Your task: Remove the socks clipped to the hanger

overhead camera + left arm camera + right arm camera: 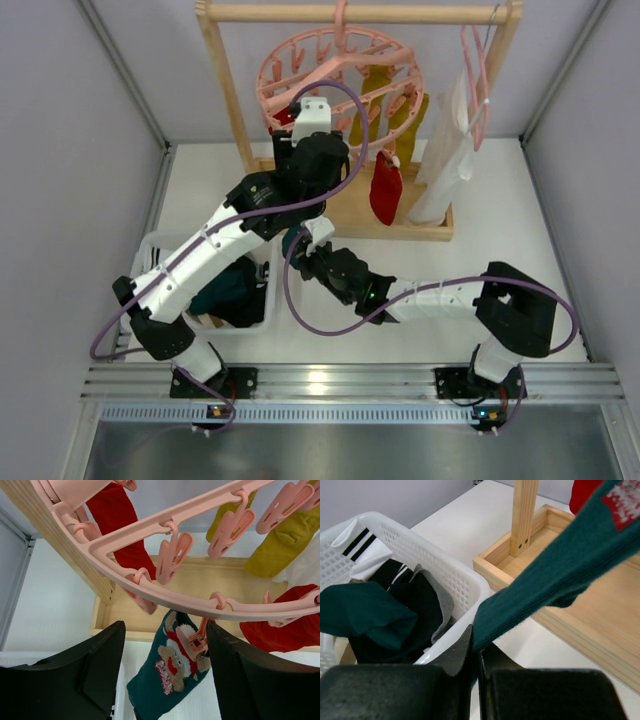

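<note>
The round pink ring hanger hangs from the wooden rail, with red and mustard yellow socks clipped to it. In the left wrist view its rim runs across above a teal sock with a bear motif, held by a pink clip. My left gripper is open, one finger on each side of that sock, with the clip next to the right finger. My right gripper is shut on the teal sock's lower end, below the hanger.
A white basket holding dark and teal clothes stands at the left, close to my right gripper. The wooden rack's base tray and post are behind. A slim pink hanger with white cloth hangs at the right.
</note>
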Available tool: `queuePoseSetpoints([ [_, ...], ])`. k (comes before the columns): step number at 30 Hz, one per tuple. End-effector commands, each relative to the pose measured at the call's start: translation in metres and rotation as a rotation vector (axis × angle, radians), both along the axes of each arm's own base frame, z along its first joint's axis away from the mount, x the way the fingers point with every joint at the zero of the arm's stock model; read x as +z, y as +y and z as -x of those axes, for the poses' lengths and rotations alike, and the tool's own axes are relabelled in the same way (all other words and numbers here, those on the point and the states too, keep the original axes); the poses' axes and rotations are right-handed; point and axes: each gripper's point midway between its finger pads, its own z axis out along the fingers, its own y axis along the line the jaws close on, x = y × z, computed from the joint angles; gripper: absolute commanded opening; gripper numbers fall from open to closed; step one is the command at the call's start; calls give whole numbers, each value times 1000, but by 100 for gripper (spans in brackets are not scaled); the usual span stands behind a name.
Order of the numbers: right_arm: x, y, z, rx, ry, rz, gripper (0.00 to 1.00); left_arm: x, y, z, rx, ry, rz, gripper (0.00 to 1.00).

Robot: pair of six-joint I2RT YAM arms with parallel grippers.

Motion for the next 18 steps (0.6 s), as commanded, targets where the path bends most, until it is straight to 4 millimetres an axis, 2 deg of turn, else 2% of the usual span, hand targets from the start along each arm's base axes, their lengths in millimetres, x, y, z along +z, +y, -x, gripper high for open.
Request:
queuePoseSetpoints([
  [1,20,21,9,55,-9,-58,0,6,-12,-6,-27,-24,58,69],
  [5,15,21,8,54,-7,-45,0,9,-13,-2,-53,-21,75,66],
  [10,12,22,6,40,-6,-37,0,20,-1,8,-57,-40,88,64],
  [18,11,26,4,40,-3,-27,0,28,-9,18,-105,-47,98,66],
])
